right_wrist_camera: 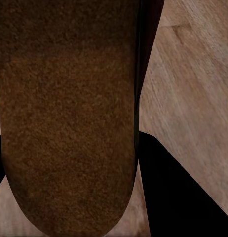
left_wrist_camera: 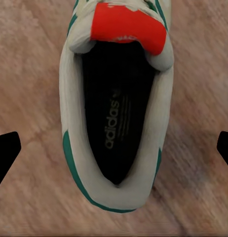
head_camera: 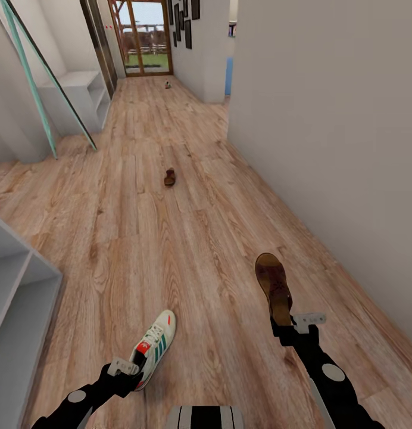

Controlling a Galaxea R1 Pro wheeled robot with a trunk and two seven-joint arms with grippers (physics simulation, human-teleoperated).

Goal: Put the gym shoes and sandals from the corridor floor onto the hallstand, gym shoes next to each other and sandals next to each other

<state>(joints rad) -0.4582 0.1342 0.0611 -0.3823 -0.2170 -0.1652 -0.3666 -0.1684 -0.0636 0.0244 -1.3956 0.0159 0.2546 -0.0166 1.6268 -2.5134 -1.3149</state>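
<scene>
Head view down a corridor of light brown wood-plank flooring [head_camera: 188, 238]. The left gripper [head_camera: 134, 374], black with a pale grey bracket, sits at the heel of a white lace-up gym shoe with teal-green side stripes and an orange-red tongue patch [head_camera: 153, 347], which lies on the planks with its toe pointing away. In the left wrist view the same gym shoe [left_wrist_camera: 116, 113] is seen from above, its dark insole printed with a brand name; the two black fingertips [left_wrist_camera: 6, 153] stand wide apart at either edge of the frame, clear of the shoe, so this pincer is spread. The right gripper [head_camera: 284, 328] meets the near end of a flat dark brown sandal with a mottled reddish-brown footbed [head_camera: 274, 286]. In the right wrist view the sandal's footbed [right_wrist_camera: 69, 123] lies close to the lens, with a black finger [right_wrist_camera: 178, 192] against its edge; the opposite finger is largely hidden, and the pincer appears pressed onto the sandal. A second brown sandal [head_camera: 169, 177] lies farther along the floor, well apart. A small pale object [head_camera: 168, 84] near the distant glass door is too small to identify. The light-grey shelf unit [head_camera: 15, 286] is cut off at the left edge.
</scene>
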